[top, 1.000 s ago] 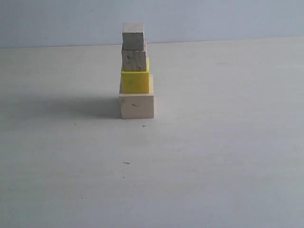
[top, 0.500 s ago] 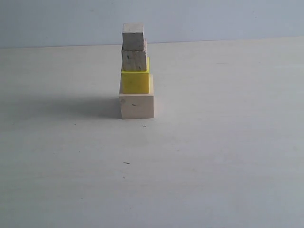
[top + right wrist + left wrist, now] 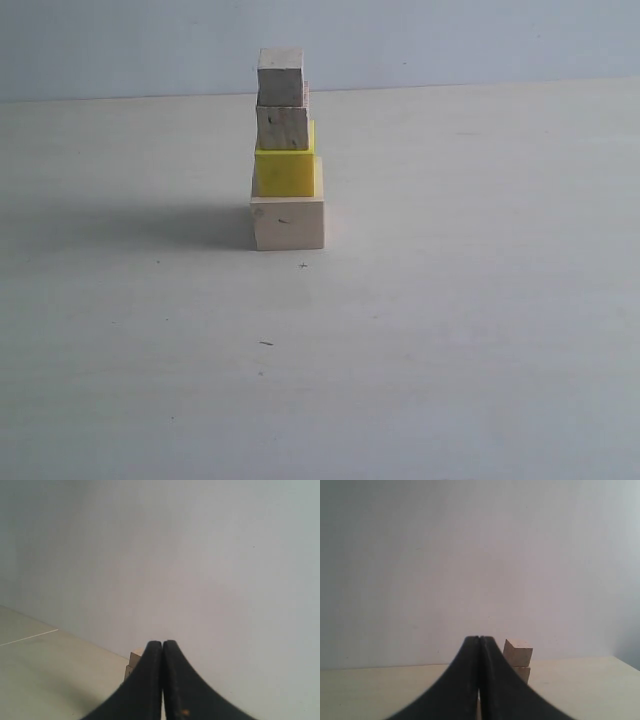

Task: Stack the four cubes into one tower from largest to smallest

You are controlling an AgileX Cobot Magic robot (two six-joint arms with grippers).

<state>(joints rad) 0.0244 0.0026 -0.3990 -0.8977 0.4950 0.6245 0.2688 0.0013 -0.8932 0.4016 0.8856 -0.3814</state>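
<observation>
Change over the last second: only the arms, both lower and turned. Tower (image 3: pixel 286 150) stands exactly as it did, no cube shifted, no arm entering the exterior view. Judgement: stacking looks finished and the arms are pulled back, with nothing left to place.

Desk (image 3: pixel 450 350): bare pale surface all round the tower, with only a few specks in front of it. The tower stands toward the far side, and the desk's back edge meets the wall (image 3: pixel 450 40) behind it. Wide room left, right and in front of the tower; less behind.

Tower, bottom up:
- Largest cube (image 3: pixel 288 224), pale wood, flat on the desk, casting a shadow to the tower's left.
- Yellow cube (image 3: pixel 286 173) on it, nearer its left edge, leaving a wider step on the right.
- Medium cube (image 3: pixel 282 128), grainy, on the yellow, again with little overhang room on the left.
- Smallest cube (image 3: pixel 281 77) on top, upright, no tilt visible.

The left faces run close to one line, so the margin is thin on that side. Judgement: a nudge from the right would be the riskier one.

Left fingers (image 3: pixel 465 680): pressed together, holding nothing, well clear of the tower, whose top two cubes show beyond them.
Right fingers (image 3: pixel 150 680): pressed together, empty, also apart from the tower; only a sliver of cube shows behind them.
</observation>
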